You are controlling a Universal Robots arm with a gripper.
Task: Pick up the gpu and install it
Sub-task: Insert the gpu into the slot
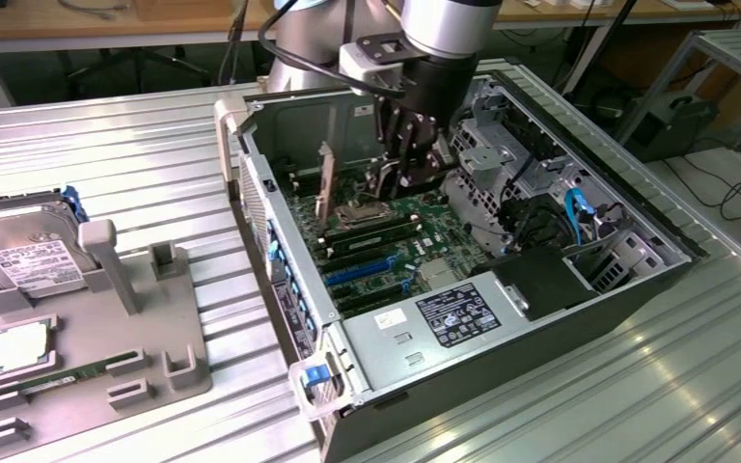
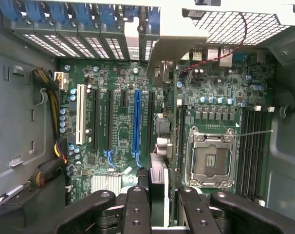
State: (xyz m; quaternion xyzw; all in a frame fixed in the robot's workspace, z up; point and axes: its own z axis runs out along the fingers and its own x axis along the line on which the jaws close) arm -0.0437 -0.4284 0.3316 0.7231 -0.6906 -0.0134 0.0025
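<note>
gpu (image 2: 159,183), thin, dark, edge-on, stands upright in hand (image 2: 157,204).

Arm (image 1: 442,24): fat silver-grey cylinder segments at top centre of the exterior view, black cable looping off it at upper left. Pale grey boxy block on the wrist, black housing below. Claw (image 1: 403,159): black, slim linked fingers (image 2: 135,209) with round screw heads along matte black links, low in the wrist view.

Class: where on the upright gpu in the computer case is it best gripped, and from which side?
The gpu by its top edge, from above: it stands on edge over the motherboard, both thin faces exposed. The gripper pinches it there.
</note>
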